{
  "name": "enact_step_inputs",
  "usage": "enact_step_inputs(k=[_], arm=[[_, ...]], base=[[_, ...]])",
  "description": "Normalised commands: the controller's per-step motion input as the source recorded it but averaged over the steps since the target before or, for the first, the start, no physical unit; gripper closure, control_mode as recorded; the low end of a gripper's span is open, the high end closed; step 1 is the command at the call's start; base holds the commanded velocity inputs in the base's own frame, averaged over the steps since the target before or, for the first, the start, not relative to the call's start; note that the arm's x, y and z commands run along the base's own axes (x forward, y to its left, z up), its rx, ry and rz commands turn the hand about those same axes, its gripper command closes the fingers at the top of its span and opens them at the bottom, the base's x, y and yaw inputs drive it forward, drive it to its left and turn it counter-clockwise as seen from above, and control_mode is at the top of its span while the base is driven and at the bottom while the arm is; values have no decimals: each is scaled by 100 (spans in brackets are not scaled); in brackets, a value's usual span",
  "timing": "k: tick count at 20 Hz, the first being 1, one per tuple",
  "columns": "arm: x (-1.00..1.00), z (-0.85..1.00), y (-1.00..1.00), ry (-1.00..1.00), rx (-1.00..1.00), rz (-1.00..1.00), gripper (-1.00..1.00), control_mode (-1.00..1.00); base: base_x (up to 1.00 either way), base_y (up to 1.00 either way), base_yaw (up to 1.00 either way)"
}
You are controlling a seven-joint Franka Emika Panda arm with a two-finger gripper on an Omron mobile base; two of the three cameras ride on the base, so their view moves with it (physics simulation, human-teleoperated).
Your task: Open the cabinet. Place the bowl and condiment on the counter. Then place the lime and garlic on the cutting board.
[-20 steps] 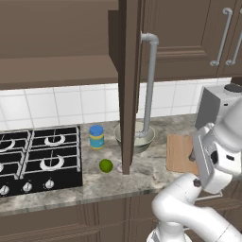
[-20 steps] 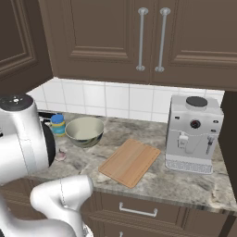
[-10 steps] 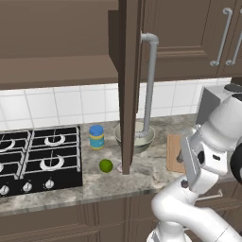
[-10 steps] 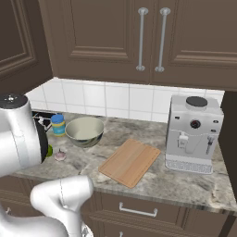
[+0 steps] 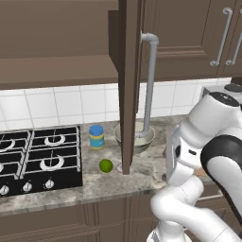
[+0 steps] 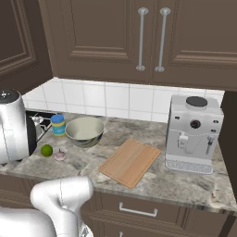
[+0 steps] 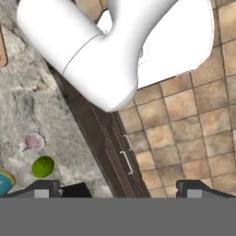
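The lime (image 6: pixel 46 150) lies on the worktop (image 6: pixel 185 183) near its front edge, with the garlic (image 6: pixel 60 155) just beside it at about 4 o'clock in the right base view; the bowl (image 6: pixel 84 131) and condiment (image 6: pixel 58 124) stand behind them, so fetching the lime looks like the step in hand. The cutting board (image 6: pixel 130 161) lies bare, well apart at 3 o'clock. The cabinet (image 5: pixel 128 85) door stands open edge-on. To do it well, the hand should descend straight over the lime and close low on it, clear of the garlic. The hand view looks down past the worktop edge; the fingers (image 7: pixel 44 188) stand wide apart, empty. The left base view hides the garlic behind the door; the right base view shows it plainly.
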Motion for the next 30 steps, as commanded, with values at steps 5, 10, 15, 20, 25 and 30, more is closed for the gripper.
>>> enact_step_inputs(k=[5, 10, 15, 20, 25, 30], arm=[[14, 0, 0, -9, 2, -10, -100, -100], [18, -5, -1, -3, 1, -11, -100, -100], [26, -7, -1, 15, 3, -6, -100, -100], [26, -13, -5, 18, 1, -2, -100, -100], [14, -30, 0, 8, 0, -5, -100, -100], [10, -44, 0, 0, 0, -11, -100, -100]], base=[[0, 0, 0], [0, 0, 0], [0, 0, 0], [0, 0, 0], [0, 0, 0], [0, 0, 0]])
